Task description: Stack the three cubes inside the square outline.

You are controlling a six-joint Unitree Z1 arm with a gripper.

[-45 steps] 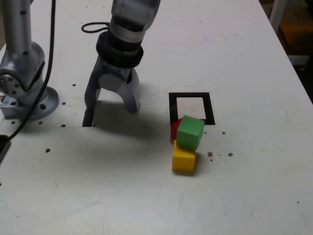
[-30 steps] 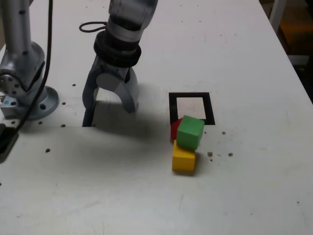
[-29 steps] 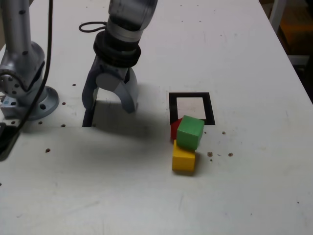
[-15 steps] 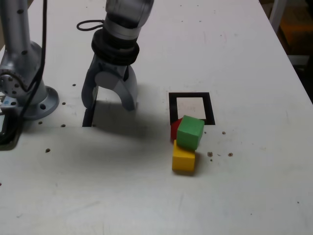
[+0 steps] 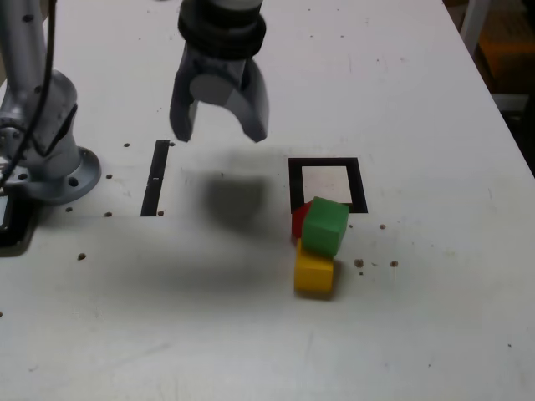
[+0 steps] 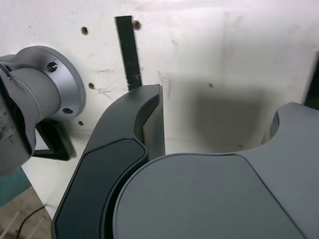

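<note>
Leftmost in the exterior view, arm base (image 5: pixel 46 142) on the white table (image 5: pixel 435 334), then thin black strip (image 5: pixel 155 177) lying flat. Next, gripper (image 5: pixel 219 134) up off the table above its shadow, fingers (image 5: pixel 253 113) spread wide and holding nothing, well apart from the blocks. Further right, black square outline (image 5: pixel 328 163) with white inside and no block fully in it; just at its near edge green cube (image 5: pixel 324 226) resting tilted on red cube (image 5: pixel 299 220) and yellow cube (image 5: pixel 313 273), all three touching.
</note>
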